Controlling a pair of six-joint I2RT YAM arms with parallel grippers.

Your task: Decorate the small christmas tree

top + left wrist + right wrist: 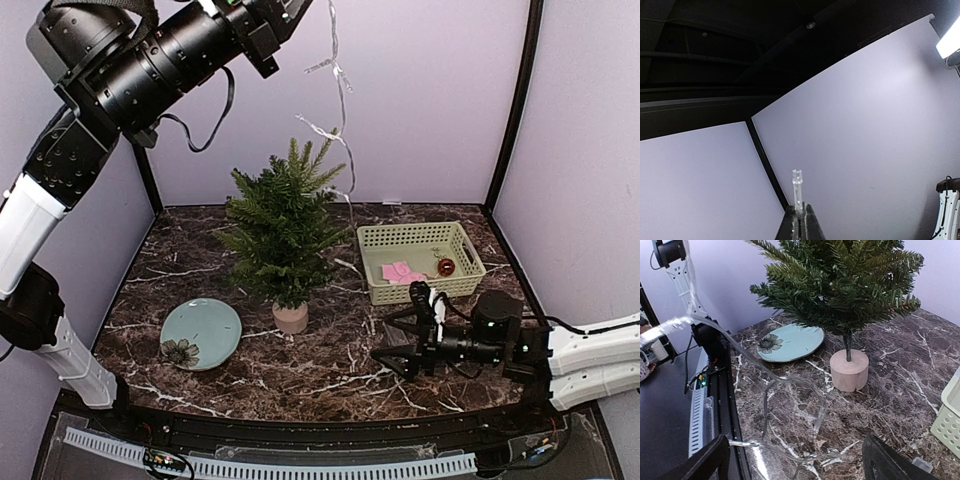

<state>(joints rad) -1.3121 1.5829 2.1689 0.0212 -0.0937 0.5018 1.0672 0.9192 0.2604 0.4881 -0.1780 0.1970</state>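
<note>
Right claw: my right claw [400,328] lies low over the table [330,375] at the near right, and its jaws stand wide apart, with nothing clamped.
Left claw: my left claw [800,218] is raised high and points at the pale back wall. Its jaws are pressed together on the light string [797,187], and one clear bulb stands up just above the tips.
Tree position: the small christmas tree [285,225] stands upright in the middle of the table, a little toward the back.
Tree from the right claw: in the top view it is at about 10 o'clock from the claw, and they are apart. In the right wrist view its pot [849,371] is at about 1 o'clock, beyond the fingers [705,465].
Light string: in the top view it hangs down in front of the back wall, at about 1 o'clock from the tree top. On the table a clear loop [821,407] of it lies in front of the open right jaws.
Tree look: bushy dark green needles, thin trunk, round beige-pink pot with a matte side.
Plate: the plate [200,333] is round, pale teal and glossy, with a dark flower drawn on it, at 8 o'clock from the pot.
Basket: the basket [372,262] is pale green plastic, rectangular, with lattice walls, at 3 o'clock from the tree. It holds pink pieces [402,272] and a shiny red ball [446,267].
Table surface: dark brown marble pattern with white veins.
</note>
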